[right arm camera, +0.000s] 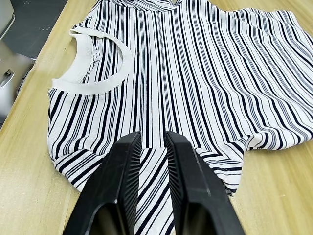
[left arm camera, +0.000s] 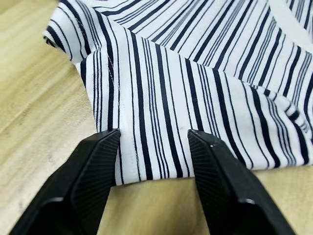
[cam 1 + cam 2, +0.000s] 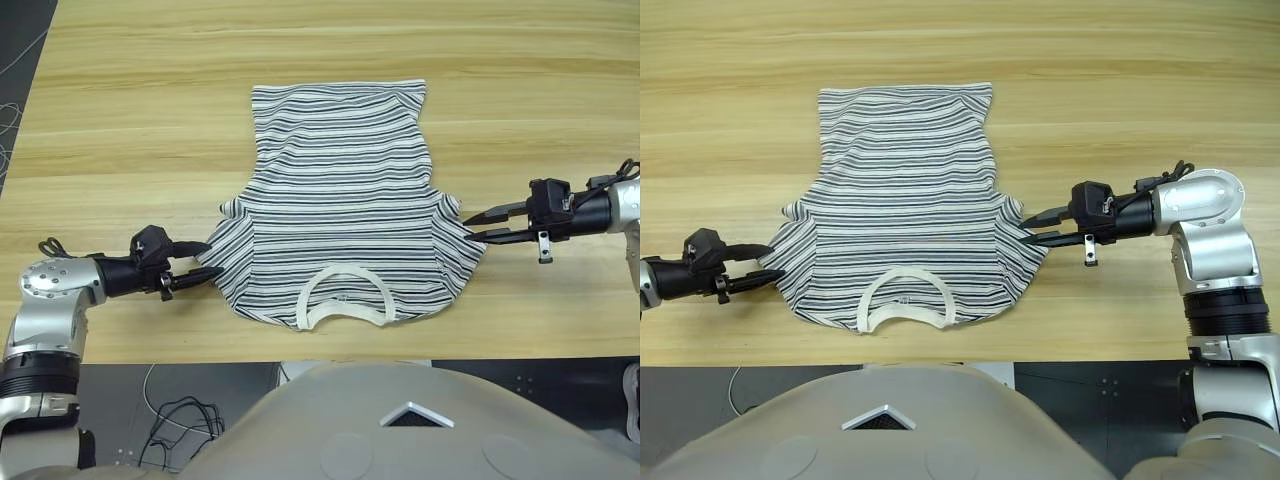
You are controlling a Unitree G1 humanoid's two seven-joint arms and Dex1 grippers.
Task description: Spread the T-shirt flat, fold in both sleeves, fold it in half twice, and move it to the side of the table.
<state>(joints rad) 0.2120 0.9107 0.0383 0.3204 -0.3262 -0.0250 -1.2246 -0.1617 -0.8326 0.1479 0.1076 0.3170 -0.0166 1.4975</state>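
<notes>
A black-and-white striped T-shirt (image 3: 340,200) lies face up on the wooden table (image 3: 130,120), its white collar (image 3: 310,318) toward me and its hem at the far side. Both short sleeves are bunched close to the body. My left gripper (image 3: 207,275) sits low at the left sleeve, open, with the sleeve hem (image 2: 146,161) between its fingers (image 2: 95,166). My right gripper (image 3: 470,228) is at the right sleeve, its fingers (image 1: 124,176) slightly open over the sleeve cloth (image 1: 152,169).
Bare wood surrounds the shirt on the left, right and far sides. The table's front edge (image 3: 150,362) runs just in front of the collar. Cables (image 3: 185,415) lie on the dark floor below it.
</notes>
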